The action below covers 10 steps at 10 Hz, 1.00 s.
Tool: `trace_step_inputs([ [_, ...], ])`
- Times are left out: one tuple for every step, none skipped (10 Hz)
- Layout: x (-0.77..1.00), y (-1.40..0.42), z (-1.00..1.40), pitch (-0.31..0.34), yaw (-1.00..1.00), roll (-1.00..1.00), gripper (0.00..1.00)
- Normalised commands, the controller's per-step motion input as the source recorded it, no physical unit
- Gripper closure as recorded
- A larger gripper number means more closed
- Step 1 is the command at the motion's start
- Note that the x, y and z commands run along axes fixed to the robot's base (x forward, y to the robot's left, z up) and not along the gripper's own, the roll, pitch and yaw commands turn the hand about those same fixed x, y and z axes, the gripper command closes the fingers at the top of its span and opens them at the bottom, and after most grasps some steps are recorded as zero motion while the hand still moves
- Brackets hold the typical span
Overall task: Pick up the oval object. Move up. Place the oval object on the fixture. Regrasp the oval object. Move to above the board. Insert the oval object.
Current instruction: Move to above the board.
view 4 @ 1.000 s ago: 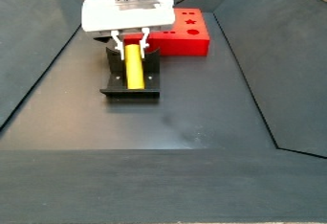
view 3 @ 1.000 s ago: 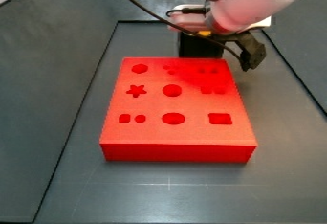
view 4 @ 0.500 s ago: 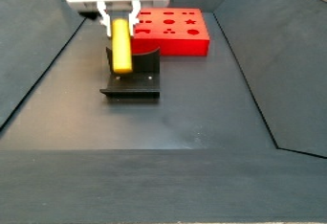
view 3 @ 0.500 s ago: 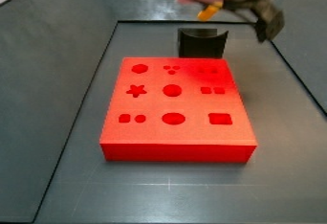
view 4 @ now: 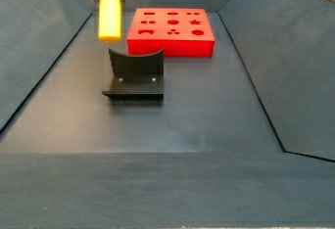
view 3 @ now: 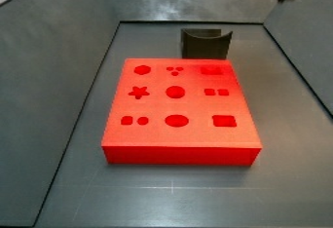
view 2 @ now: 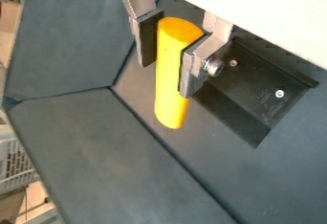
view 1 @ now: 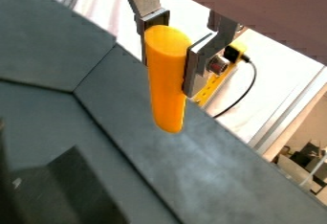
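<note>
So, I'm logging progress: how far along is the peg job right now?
Done: the oval object is regrasped and off the fixture, whose notch is bare. In hand: the gripper, raised near the fixture, is shut on the peg, not yet above the board. Left: moving over and inserting; the board's oval hole is unfilled.

Quick tally: one yellow peg [view 1: 166,79], one gripper [view 1: 177,46] with two silver fingers [view 1: 202,60] clamped on that peg, up high above the floor at the top edge of both side views. One dark fixture [view 3: 205,43]. One red board [view 3: 177,110], with three rows of cut-outs, three spots per row as far as I can tell.
</note>
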Motion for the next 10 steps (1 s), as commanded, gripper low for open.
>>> trace_step_inputs([
  [0.03,0.08,0.99,0.141,-0.04,-0.06,1.00],
  [0.01,0.05,0.74,0.158,0.00,-0.05,1.00],
  [0.01,0.02,0.55,0.165,0.03,-0.05,1.00],
  [0.02,0.01,0.31,0.173,0.06,-0.05,1.00],
  [0.02,0.00,0.19,0.175,0.08,-0.05,1.00],
  [-0.54,-1.00,0.29,0.035,-0.06,-1.00,1.00],
  [-0.54,-1.00,0.30,0.030,-0.06,-1.00,1.00],
  [-0.57,-1.00,0.31,0.011,-0.05,-1.00,1.00],
  [-0.57,-1.00,0.29,0.007,-0.05,-1.00,1.00],
  [-0.57,-1.00,0.30,0.010,-0.05,-1.00,1.00],
])
